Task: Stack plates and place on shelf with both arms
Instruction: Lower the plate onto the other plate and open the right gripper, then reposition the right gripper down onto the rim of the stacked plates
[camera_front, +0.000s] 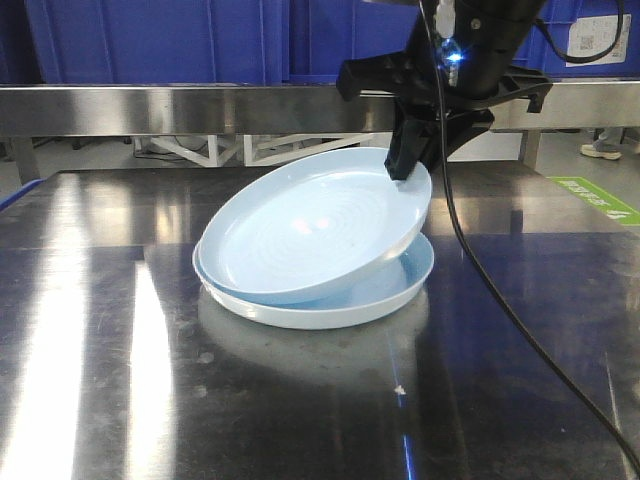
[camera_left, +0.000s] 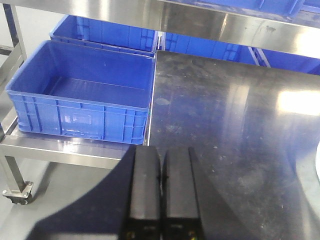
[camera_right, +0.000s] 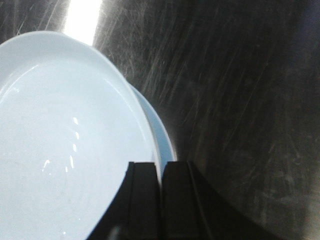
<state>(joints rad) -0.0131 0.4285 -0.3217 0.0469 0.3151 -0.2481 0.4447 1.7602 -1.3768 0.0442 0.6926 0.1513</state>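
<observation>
Two pale bluish-white plates sit mid-table. The lower plate (camera_front: 395, 290) lies flat on the steel tabletop. The upper plate (camera_front: 310, 225) is tilted, its left edge resting in the lower one, its right rim raised. My right gripper (camera_front: 408, 165) is shut on that raised rim; in the right wrist view the rim runs between the shut fingers (camera_right: 161, 167), with the upper plate (camera_right: 65, 150) to the left and the lower plate's edge (camera_right: 162, 132) beneath. My left gripper (camera_left: 161, 155) is shut and empty, over the table's left edge, away from the plates. The shelf rail (camera_front: 180, 105) runs behind.
Blue crates (camera_front: 150, 40) stand on the shelf behind the table. In the left wrist view an empty blue crate (camera_left: 85, 92) sits on a low steel rack left of the tabletop (camera_left: 230, 125), more crates behind it. A black cable (camera_front: 500, 300) hangs from my right arm.
</observation>
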